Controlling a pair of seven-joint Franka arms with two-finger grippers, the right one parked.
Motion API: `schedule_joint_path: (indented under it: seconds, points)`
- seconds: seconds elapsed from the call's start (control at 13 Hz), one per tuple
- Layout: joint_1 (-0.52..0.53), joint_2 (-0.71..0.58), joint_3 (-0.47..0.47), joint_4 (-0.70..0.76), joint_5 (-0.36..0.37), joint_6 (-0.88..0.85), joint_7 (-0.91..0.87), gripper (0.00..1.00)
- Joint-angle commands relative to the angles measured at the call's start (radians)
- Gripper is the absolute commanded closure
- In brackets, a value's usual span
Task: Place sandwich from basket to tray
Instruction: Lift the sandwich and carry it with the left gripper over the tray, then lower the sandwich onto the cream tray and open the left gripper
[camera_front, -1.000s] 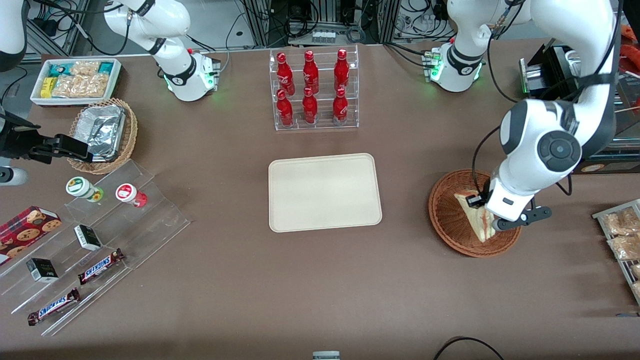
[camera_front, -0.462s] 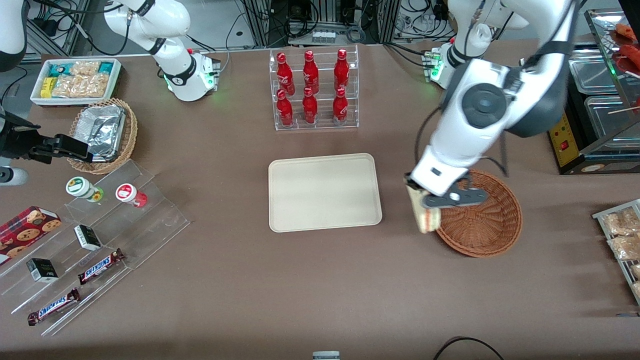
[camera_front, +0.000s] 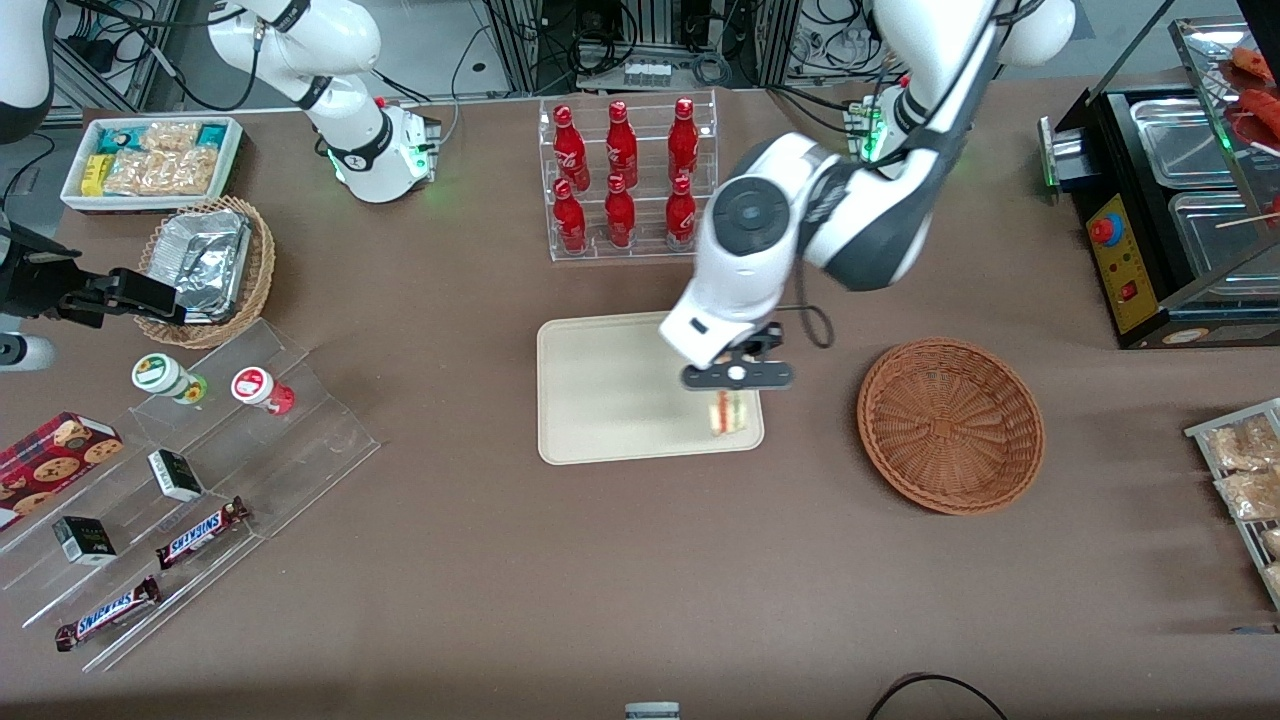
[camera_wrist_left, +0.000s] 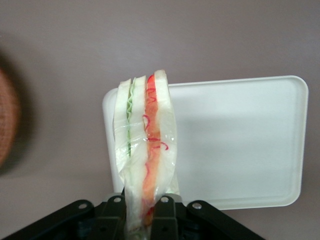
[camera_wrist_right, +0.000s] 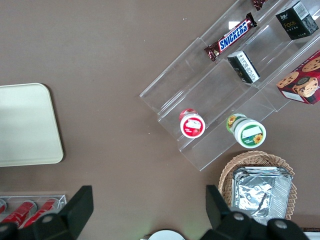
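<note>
Front view: a clear rack of red bottles (camera_front: 622, 180) is seen farther from the camera than the tray (camera_front: 610, 390), with open brown table (camera_front: 600, 580) between them. The basket (camera_front: 950, 425) is set well apart from the tray, toward the working arm's end. A stepped acrylic display with candy bars (camera_front: 200, 533) and cups is laid out toward the parked arm's end, with a foil-lined wicker basket (camera_front: 205, 268) and a white snack bin (camera_front: 152, 160) farther back. The gripper (camera_front: 735, 392) is held above the tray's corner nearest the basket, and the sandwich (camera_front: 729, 412) is seen hanging under it, just inside the rim. Most of the tray surface is left bare; nothing is placed between gripper and tray.

Left wrist view: the gripper (camera_wrist_left: 142, 212) is clamped on the sandwich (camera_wrist_left: 146, 150), the fingers (camera_wrist_left: 164, 215) pressed against its sides. The wedge is held on edge, wrapped in clear film; white bread, green and red-orange filling are shown along the cut edge. The tray (camera_wrist_left: 240, 145) is seen below, the sandwich over its rounded corner.

Right wrist view: two tray corners (camera_wrist_right: 25, 125), bare table and the acrylic display (camera_wrist_right: 235, 90) are seen.
</note>
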Motion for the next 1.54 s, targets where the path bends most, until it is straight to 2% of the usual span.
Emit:
schedule_joint_path:
  seconds: [0.0, 0.46, 1.08, 1.15, 1.23, 1.31, 1.46]
  points:
    - [-0.06, 0.097, 0.014, 0.074, -0.012, 0.032, -0.039, 1.0]
    - [-0.155, 0.214, 0.016, 0.072, -0.001, 0.141, -0.1, 1.0]
    - [-0.185, 0.276, 0.017, 0.045, 0.007, 0.175, -0.139, 1.0]
    - [-0.185, 0.276, 0.016, 0.045, 0.007, 0.175, -0.139, 0.68]
    - [-0.185, 0.276, 0.017, 0.043, 0.007, 0.174, -0.137, 0.16]
    - [-0.185, 0.274, 0.017, 0.043, 0.005, 0.174, -0.139, 0.0]
    - [-0.178, 0.26, 0.017, 0.048, 0.002, 0.167, -0.14, 0.0]
